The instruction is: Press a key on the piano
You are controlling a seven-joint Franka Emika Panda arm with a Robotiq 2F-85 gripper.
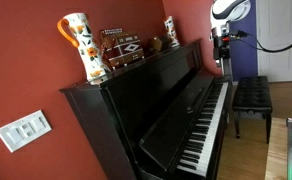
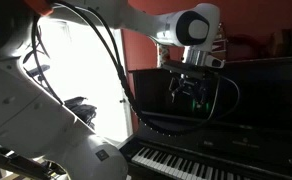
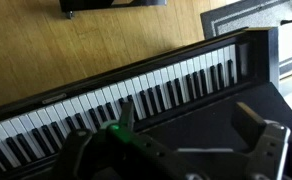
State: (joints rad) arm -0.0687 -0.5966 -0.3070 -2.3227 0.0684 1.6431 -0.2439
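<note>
The glossy black upright piano [image 1: 156,100] stands against a red wall, its row of white and black keys [image 1: 211,120] uncovered. In the wrist view the keys [image 3: 136,95] run diagonally below me. My gripper [image 3: 186,118] hangs above the piano's keyboard, not touching it, with its two fingers wide apart and nothing between them. In both exterior views the gripper [image 1: 223,48] [image 2: 191,92] hovers well above the keys [image 2: 201,165], near one end of the piano.
A small black padded bench [image 1: 251,95] stands on the wood floor in front of the keys; it also shows in the wrist view [image 3: 111,5]. A patterned jug [image 1: 78,45], an accordion and a second patterned jug sit on the piano top. A rug [image 3: 256,15] lies beyond.
</note>
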